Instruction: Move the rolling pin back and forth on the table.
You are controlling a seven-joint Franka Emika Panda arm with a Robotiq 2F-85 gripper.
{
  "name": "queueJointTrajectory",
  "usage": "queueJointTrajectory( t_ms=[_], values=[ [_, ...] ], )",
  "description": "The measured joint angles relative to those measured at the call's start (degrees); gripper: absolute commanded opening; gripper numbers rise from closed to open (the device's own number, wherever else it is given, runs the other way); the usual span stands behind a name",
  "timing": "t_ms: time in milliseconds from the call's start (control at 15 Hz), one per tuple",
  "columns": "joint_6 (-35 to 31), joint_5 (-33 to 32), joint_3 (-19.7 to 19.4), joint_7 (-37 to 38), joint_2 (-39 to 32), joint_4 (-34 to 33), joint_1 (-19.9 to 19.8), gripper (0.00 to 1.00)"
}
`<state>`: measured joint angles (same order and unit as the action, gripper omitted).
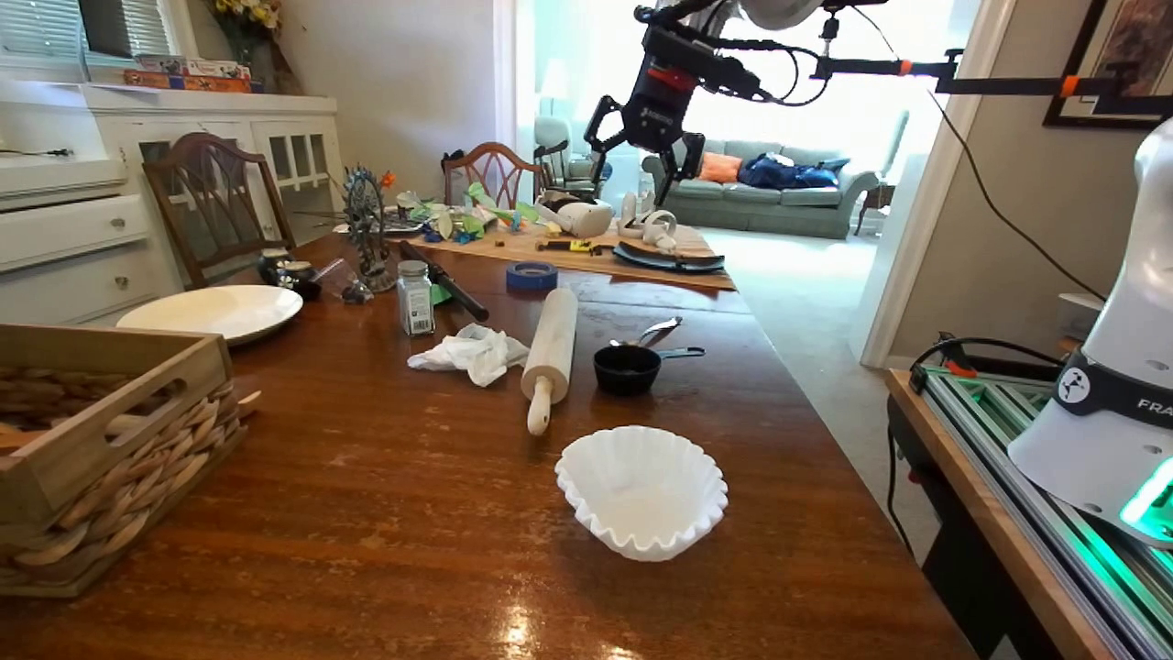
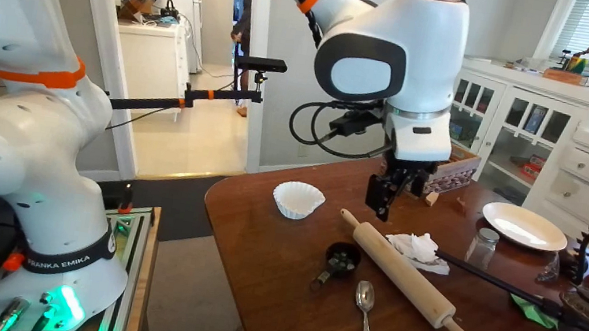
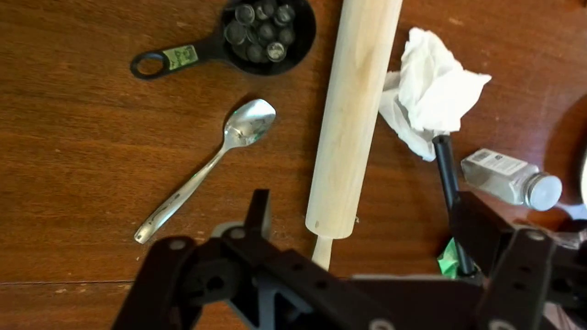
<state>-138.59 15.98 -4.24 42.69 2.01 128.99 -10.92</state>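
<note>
On the table (image 2: 283,280); pale rolling pin (image 2: 405,275)

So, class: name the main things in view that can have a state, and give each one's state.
Gripper, open, holding nothing
Rolling pin, lying flat, ungripped
Cup, upright, holding small round things
Jar, upright, lid on
Bowl, upright, looks empty
Napkin, crumpled
Plate, face up
Spoon, lying flat
Drawers, shut

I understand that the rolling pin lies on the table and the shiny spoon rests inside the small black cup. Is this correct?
Not entirely: the shiny spoon rests on the table, beside the small black cup, not in it, as the wrist view shows. The rolling pin does lie on the table.
</note>
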Motion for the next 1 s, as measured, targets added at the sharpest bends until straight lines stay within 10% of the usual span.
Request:
queueJointTrajectory(
  t_ms=[1000],
  values=[
    [-0.9,4.1,-3.7,1.1,-15.7,-12.5,-0.3,1.0]
  ],
)
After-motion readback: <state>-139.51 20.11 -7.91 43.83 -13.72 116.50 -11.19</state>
